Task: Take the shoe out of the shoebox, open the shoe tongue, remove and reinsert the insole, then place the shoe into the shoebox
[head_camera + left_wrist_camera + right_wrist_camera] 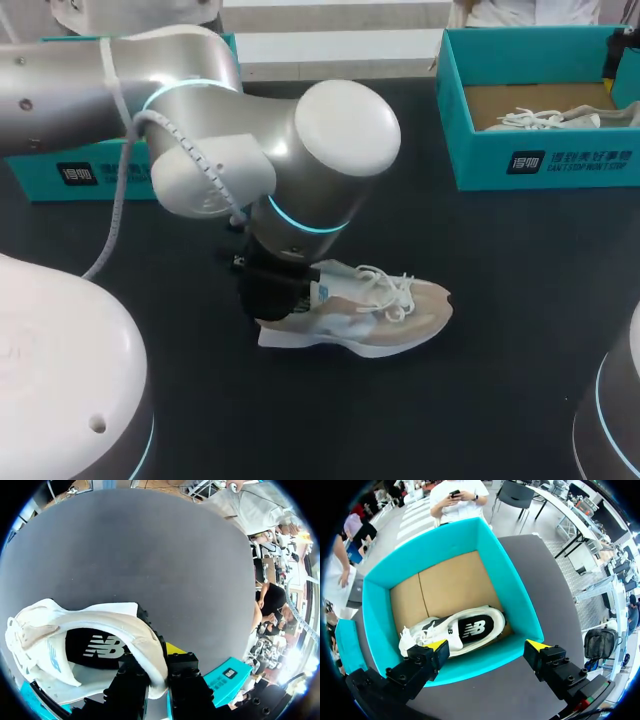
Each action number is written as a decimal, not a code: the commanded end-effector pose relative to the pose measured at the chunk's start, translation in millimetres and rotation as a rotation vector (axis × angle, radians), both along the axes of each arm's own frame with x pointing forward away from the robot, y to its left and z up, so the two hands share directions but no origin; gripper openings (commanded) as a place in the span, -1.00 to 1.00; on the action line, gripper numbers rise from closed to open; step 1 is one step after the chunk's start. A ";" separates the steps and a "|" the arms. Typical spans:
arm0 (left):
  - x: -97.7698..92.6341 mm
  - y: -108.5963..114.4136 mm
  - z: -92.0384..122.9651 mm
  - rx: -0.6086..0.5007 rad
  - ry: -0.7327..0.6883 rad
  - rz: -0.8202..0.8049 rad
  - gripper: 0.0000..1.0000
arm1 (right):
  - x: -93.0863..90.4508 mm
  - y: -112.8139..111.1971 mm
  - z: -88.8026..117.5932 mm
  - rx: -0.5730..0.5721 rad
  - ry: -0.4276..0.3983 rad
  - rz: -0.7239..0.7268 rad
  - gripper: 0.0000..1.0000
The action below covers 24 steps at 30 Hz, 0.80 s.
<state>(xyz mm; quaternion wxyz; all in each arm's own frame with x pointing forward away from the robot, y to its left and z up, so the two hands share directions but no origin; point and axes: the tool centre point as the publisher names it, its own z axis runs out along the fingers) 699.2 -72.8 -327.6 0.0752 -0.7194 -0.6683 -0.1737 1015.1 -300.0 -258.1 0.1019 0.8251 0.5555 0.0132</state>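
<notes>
Teal box part (pixel 90 175): at the far left of the counter (pixel 500 330), partly behind the left arm; whether it is a lid or a box I cannot tell.
Left arm (pixel 250 150): comes in from the left and reaches to the middle of the dark counter, with its wrist right above the heel of the shoe.
Left fingers (pixel 132 690): closed on the shoe's heel collar. In the left wrist view the white padded rim runs between the two black fingers, one on the inner side and one on the outer side. One yellow tip shows just beside the rim.
Shoe (pixel 370 310): out of the shoebox, near the middle of the counter, sole down, heel to the left under the left fingers and toe to the right. The upper is beige and white with loose white laces.
Insole (pixel 100 647): dark with a white mark, lying inside the shoe, seen through the opening in the left wrist view.
Shoebox (pixel 480 150): teal, open, at the far right of the counter, well apart from the shoe.
Second shoe (pixel 465 630): white, lying on the brown cardboard floor of the shoebox, against its near wall.
Right fingers (pixel 427 660): spread wide above the shoebox's near wall, with nothing between them.
Right arm (pixel 612 420): only a rounded grey part shows at the right edge.
</notes>
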 end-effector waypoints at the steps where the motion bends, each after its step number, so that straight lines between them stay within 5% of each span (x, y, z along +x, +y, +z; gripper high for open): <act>1: 1.6 -10.2 -21.6 0.017 0.005 0.001 -1.00 | 0.4 0.0 0.0 0.001 0.000 -0.001 1.00; 15: 3.2 -10.1 -47.9 0.043 0.051 0.050 -1.00 | 0.4 0.0 0.0 0.001 0.000 -0.001 1.00; 16: 2.9 -10.1 -48.5 0.044 0.050 0.054 -0.61 | 0.4 0.0 0.0 0.001 0.000 -0.001 1.00; 18: 1.7 -10.1 -49.4 0.046 0.053 0.055 -0.24 | 0.4 0.0 0.0 0.001 0.000 -0.001 1.00; 20: -1.4 -9.5 -46.8 0.045 0.056 0.055 0.48 | 0.4 0.0 0.0 0.001 0.000 -0.001 1.00; 22: -4.4 -8.8 -39.4 0.022 0.059 0.056 0.94 | 0.4 0.0 0.0 0.001 0.000 -0.001 1.00; 24: -6.8 -8.4 -28.5 -0.015 0.053 0.068 1.00 | 0.4 0.0 0.0 0.001 0.000 -0.001 1.00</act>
